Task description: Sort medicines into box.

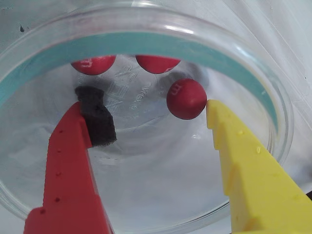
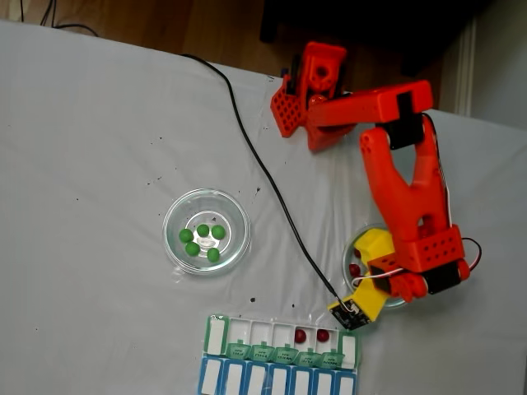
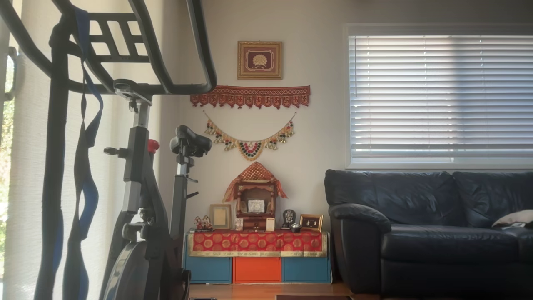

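In the wrist view, work across from the left: your pincer [image 1: 151, 117] hangs spread wide inside the clear glass dish [image 1: 273, 97], gripping nothing. The red finger [image 1: 68, 161] with its black foam pad [image 1: 97, 117] sits well apart from the nearest red ball [image 1: 186, 99], while the yellow finger [image 1: 243, 161] seems to touch that ball's right side. Two more red balls [image 1: 93, 63] lie against the far wall.

Expect the ball to be light, hard and glossy; on smooth glass it will likely roll or squirt out if you pinch off-centre. Close across its widest middle, foam pad against one side.

In the fixed view, the green balls [image 2: 202, 241] wait in the left dish [image 2: 235, 216], and the box [image 2: 280, 341] sits on the bench [image 2: 99, 148] near its lower edge, two red balls [image 2: 311, 336] already inside.
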You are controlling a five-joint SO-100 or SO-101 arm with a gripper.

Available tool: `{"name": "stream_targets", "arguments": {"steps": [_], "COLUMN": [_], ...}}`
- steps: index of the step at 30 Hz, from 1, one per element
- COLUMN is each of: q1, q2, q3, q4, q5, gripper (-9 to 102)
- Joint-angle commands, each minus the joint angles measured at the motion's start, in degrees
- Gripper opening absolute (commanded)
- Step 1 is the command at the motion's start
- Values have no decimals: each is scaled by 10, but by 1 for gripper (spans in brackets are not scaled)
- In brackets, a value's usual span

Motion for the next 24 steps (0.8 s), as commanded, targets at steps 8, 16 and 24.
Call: {"name": "stream_targets", "arguments": {"steps": [8, 16, 24], "q1": [6, 6, 3], "q2": [-2, -4, -13], "q3": [-46, -45, -44], "q4": [-13, -15, -17], "q5": [-12, -17, -11], "gripper": [29, 27, 25]}}
